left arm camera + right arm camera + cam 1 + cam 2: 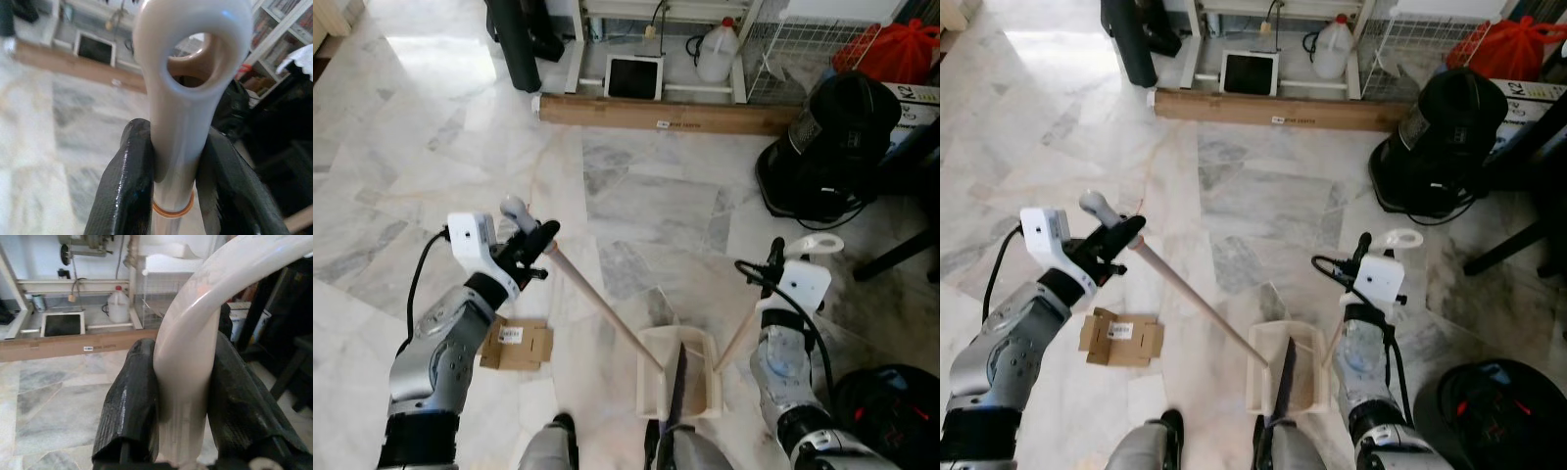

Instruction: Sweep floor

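Note:
My left gripper is shut on the top of a beige broom handle, whose end has a round hanging hole. The handle slants down to dark bristles resting inside a beige dustpan on the marble floor in front of my right foot. My right gripper is shut on the dustpan's upright handle, which ends in a loop. In the right wrist view both black fingers press the pale handle. A flattened cardboard piece lies on the floor just below my left arm.
A long cardboard box lies across the floor ahead, in front of a shelf with a tablet and a white jug. A black vacuum cleaner stands at the right, with a red bag behind it.

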